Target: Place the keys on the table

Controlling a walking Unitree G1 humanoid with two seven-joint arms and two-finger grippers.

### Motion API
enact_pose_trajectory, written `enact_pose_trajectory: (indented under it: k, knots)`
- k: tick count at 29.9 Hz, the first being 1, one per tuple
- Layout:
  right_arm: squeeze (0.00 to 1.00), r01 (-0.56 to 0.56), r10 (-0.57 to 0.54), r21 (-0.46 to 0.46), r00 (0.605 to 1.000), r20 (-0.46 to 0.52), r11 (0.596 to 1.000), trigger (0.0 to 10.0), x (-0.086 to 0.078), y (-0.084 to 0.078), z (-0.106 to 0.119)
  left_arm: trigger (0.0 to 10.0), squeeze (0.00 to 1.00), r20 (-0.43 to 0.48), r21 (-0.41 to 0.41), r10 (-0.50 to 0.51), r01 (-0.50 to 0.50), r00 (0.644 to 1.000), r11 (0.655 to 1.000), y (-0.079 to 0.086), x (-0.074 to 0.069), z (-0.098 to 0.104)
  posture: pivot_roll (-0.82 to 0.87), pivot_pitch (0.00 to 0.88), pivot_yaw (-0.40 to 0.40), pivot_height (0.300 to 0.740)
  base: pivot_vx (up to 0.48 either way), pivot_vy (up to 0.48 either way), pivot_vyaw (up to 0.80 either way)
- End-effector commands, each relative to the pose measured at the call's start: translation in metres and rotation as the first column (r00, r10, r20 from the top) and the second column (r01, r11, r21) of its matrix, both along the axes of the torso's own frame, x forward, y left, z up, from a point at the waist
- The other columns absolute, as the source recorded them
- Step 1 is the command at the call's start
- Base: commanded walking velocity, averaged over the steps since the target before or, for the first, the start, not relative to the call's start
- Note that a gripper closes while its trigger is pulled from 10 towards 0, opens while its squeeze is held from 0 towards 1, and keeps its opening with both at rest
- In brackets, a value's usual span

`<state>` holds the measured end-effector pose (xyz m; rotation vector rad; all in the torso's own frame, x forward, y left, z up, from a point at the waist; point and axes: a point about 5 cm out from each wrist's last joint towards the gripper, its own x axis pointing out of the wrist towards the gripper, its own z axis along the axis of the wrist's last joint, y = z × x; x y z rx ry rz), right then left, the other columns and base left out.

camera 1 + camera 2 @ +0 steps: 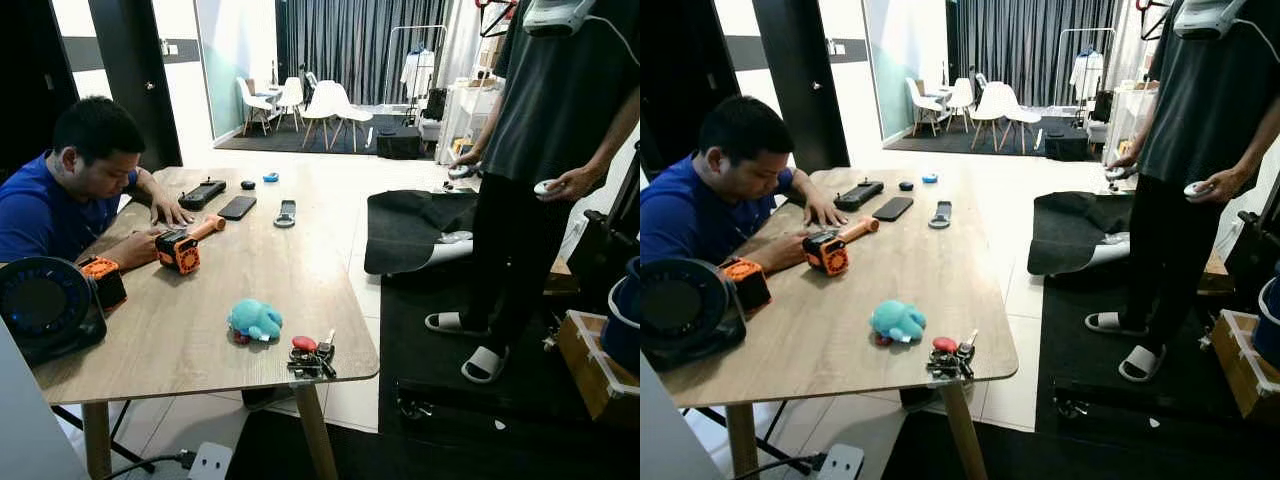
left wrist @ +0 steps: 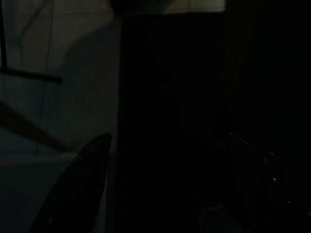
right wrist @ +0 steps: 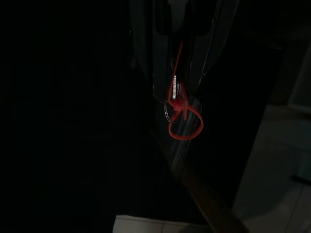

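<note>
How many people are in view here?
2. One person in a blue shirt sits at the table's far left side; another in dark clothes stands on the right, holding white controllers.

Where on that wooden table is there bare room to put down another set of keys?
The widest bare patch is mid-table, between the orange tool and the teal plush toy. The right edge beyond the remote is also free. It is crowded at the near corner, by the key bunch, and along the seated person's side.
</note>
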<state>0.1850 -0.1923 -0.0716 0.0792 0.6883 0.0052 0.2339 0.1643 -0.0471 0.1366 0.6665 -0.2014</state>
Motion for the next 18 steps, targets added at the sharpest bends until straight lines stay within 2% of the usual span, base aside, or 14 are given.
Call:
enact_pose_trajectory:
  k: [1, 2, 3, 4, 5, 7, 9, 11, 12, 13, 14, 16, 17, 18]
  knots:
    - [0.00, 0.057, -0.055, -0.042, 0.998, 0.042, 0.997, 10.0, 0.002, -0.012, 0.004, 10.0, 0.00, 0.031, 0.017, -0.061, 0.060, 0.998, 0.998, 0.004, -0.001, 0.003, 0.06, 0.019, 0.034, 0.740, 0.000, 0.000, 0.00]
    - [0.00, 0.098, -0.092, -0.079, 0.993, 0.070, 0.992, 10.0, 0.003, -0.022, 0.008, 10.0, 0.00, 0.051, 0.016, -0.111, 0.110, 0.993, 0.994, 0.001, 0.000, 0.005, 0.06, 0.019, 0.034, 0.740, 0.000, 0.000, 0.00]
    - [0.00, 0.098, -0.092, -0.079, 0.993, 0.070, 0.992, 10.0, 0.003, -0.022, 0.008, 10.0, 0.00, 0.051, 0.016, -0.111, 0.110, 0.993, 0.994, 0.001, 0.000, 0.005, 0.06, 0.019, 0.034, 0.740, 0.000, 0.000, 0.00]
    - [0.00, 0.159, -0.146, -0.117, 0.983, 0.111, 0.980, 10.0, 0.005, -0.035, 0.013, 10.0, 0.00, 0.068, 0.014, -0.159, 0.158, 0.985, 0.987, -0.002, 0.000, 0.008, 0.06, 0.019, 0.034, 0.740, 0.000, 0.000, 0.00]
    - [0.00, 0.159, -0.146, -0.117, 0.983, 0.111, 0.980, 10.0, 0.005, -0.035, 0.013, 10.0, 0.00, 0.068, 0.014, -0.159, 0.158, 0.985, 0.987, -0.002, 0.000, 0.008, 0.06, 0.019, 0.034, 0.740, 0.000, 0.000, 0.00]
    - [0.00, 0.317, -0.271, -0.158, 0.927, 0.258, 0.935, 10.0, 0.017, -0.068, 0.036, 10.0, 0.00, 0.097, 0.012, -0.246, 0.246, 0.964, 0.969, -0.007, -0.001, 0.013, 0.06, 0.027, 0.041, 0.740, 0.000, 0.000, 0.00]
    - [0.00, 0.403, -0.320, -0.159, 0.867, 0.382, 0.901, 10.0, 0.031, -0.088, 0.058, 10.0, 0.00, 0.103, 0.002, -0.296, 0.298, 0.950, 0.955, -0.010, -0.002, 0.015, 0.05, 0.029, 0.045, 0.740, 0.000, 0.000, 0.00]
    - [0.00, 0.416, -0.324, -0.158, 0.853, 0.410, 0.895, 10.0, 0.034, -0.092, 0.064, 10.0, 0.00, 0.103, -0.002, -0.307, 0.308, 0.946, 0.951, -0.011, -0.002, 0.015, 0.05, 0.029, 0.045, 0.740, 0.000, 0.000, 0.00]
    - [0.00, 0.431, -0.325, -0.152, 0.831, 0.452, 0.889, 10.0, 0.040, -0.097, 0.073, 10.0, 0.00, 0.105, -0.008, -0.321, 0.324, 0.941, 0.946, -0.012, -0.002, 0.016, 0.05, 0.030, 0.046, 0.740, 0.000, 0.000, 0.00]
    - [0.00, 0.458, -0.311, -0.138, 0.766, 0.563, 0.878, 10.0, 0.060, -0.108, 0.101, 10.0, 0.00, 0.128, -0.040, -0.364, 0.372, 0.922, 0.927, -0.018, -0.003, 0.020, 0.05, 0.030, 0.048, 0.740, 0.000, 0.000, 0.00]
    - [0.00, 0.458, -0.311, -0.138, 0.766, 0.563, 0.878, 10.0, 0.060, -0.108, 0.101, 10.0, 0.00, 0.128, -0.040, -0.364, 0.372, 0.922, 0.927, -0.018, -0.003, 0.020, 0.05, 0.030, 0.048, 0.740, 0.000, 0.000, 0.00]
    - [0.00, 0.472, -0.296, -0.132, 0.722, 0.625, 0.872, 10.0, 0.071, -0.113, 0.119, 10.0, 0.00, 0.154, -0.063, -0.394, 0.407, 0.906, 0.911, -0.021, -0.003, 0.024, 0.05, 0.030, 0.048, 0.740, 0.000, 0.000, 0.00]
    - [0.00, 0.478, -0.288, -0.116, 0.686, 0.668, 0.871, 10.0, 0.082, -0.116, 0.135, 10.0, 0.00, 0.185, -0.084, -0.410, 0.430, 0.893, 0.899, -0.023, -0.003, 0.029, 0.04, 0.031, 0.047, 0.740, 0.000, 0.000, 0.00]
    - [0.00, 0.478, -0.288, -0.116, 0.686, 0.668, 0.871, 10.0, 0.082, -0.116, 0.135, 10.0, 0.00, 0.185, -0.084, -0.410, 0.430, 0.893, 0.899, -0.023, -0.003, 0.029, 0.04, 0.031, 0.047, 0.740, 0.000, 0.000, 0.00]
